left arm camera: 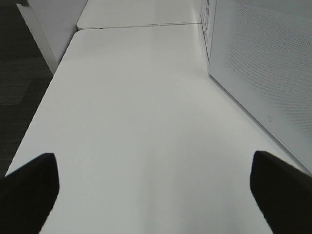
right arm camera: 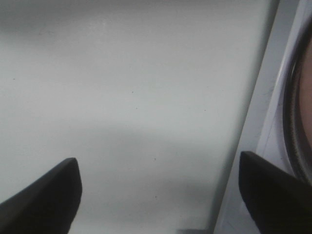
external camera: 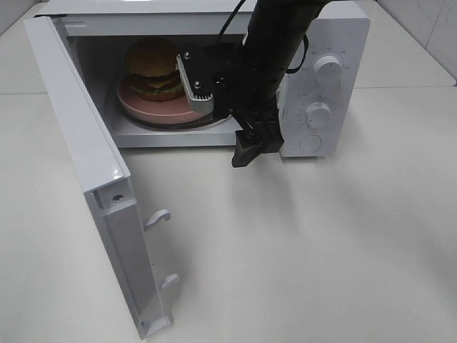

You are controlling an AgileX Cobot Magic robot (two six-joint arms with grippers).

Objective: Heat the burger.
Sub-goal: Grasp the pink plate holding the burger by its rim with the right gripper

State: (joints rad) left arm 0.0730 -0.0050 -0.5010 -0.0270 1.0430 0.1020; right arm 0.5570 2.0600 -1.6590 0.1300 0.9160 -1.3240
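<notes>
Burger on plate sat inside microwave, beyond right claw (spread, empty). The door stood open; closing and heating not yet done. The left claw was spread, empty.

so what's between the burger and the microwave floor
The salmon-pink plate: the burger rests on it inside the open microwave, seen in the exterior high view.
</notes>
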